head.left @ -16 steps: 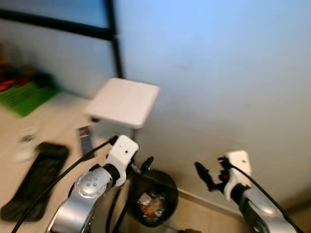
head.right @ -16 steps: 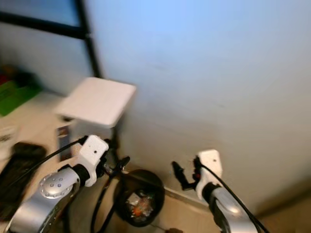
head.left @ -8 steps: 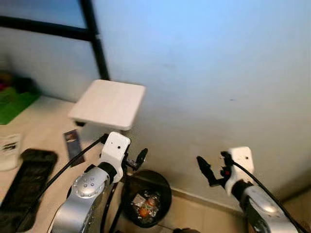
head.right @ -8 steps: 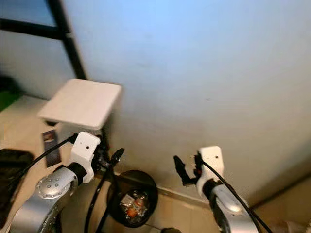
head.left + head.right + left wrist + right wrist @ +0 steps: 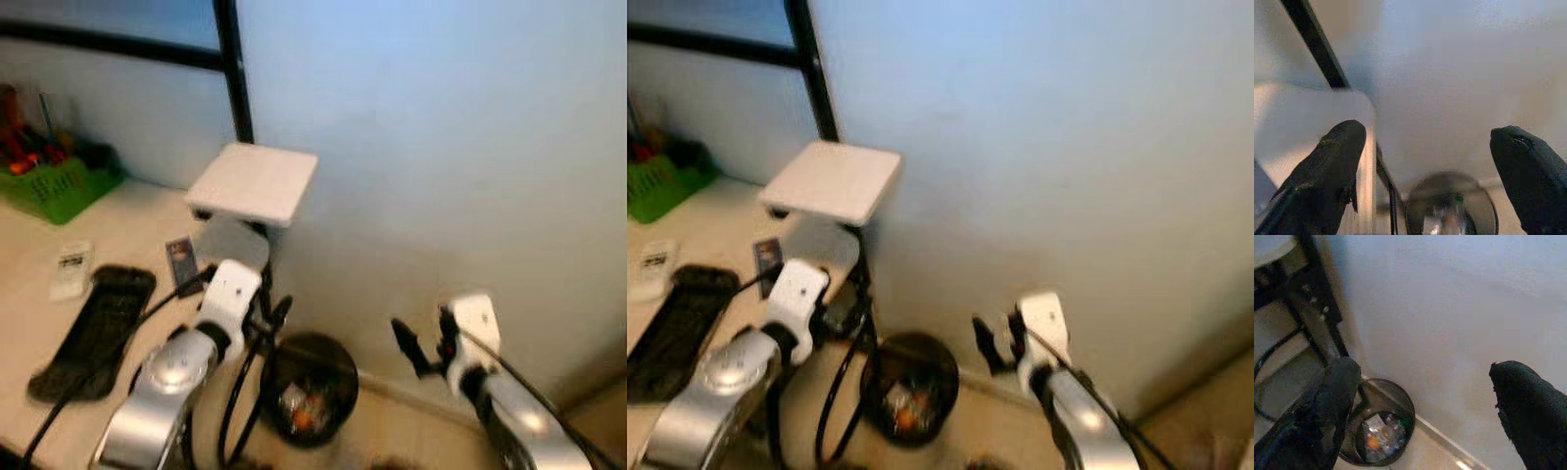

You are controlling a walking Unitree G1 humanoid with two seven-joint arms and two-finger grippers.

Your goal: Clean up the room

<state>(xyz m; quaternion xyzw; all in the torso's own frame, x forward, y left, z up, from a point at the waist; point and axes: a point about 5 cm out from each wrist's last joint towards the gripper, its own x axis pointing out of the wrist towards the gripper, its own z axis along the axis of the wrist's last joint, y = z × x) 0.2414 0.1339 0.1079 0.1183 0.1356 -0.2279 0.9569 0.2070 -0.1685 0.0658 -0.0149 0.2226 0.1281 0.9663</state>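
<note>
The left claw (image 5: pixel 277 315) is hanging with its fingers spread wide and nothing between them, and the right claw (image 5: pixel 404 345) is doing the same, both raised in front of the robot and pointing toward the pale wall (image 5: pixel 460 147). Below and between them a round black waste bin (image 5: pixel 311 387) is standing on the floor against the wall's foot, already holding some crumpled litter (image 5: pixel 1378 436); it is lying a little nearer the left claw, almost beneath it, while the right claw is looking down on it from the side. Black cables (image 5: pixel 235 401) are trailing down beside the bin. Farther to the robot's left the worktop (image 5: pixel 137 220) is carrying a dark keyboard-like slab (image 5: pixel 93 331), a small white packet (image 5: pixel 71 270), a small card (image 5: pixel 180 264) and a green basket (image 5: pixel 54 184), with a white square stand (image 5: pixel 253 182) at its end by a black post (image 5: pixel 233 69). Judging from this, any clutter to clear is sitting on the worktop, to the left, so the left arm is looking better placed.
</note>
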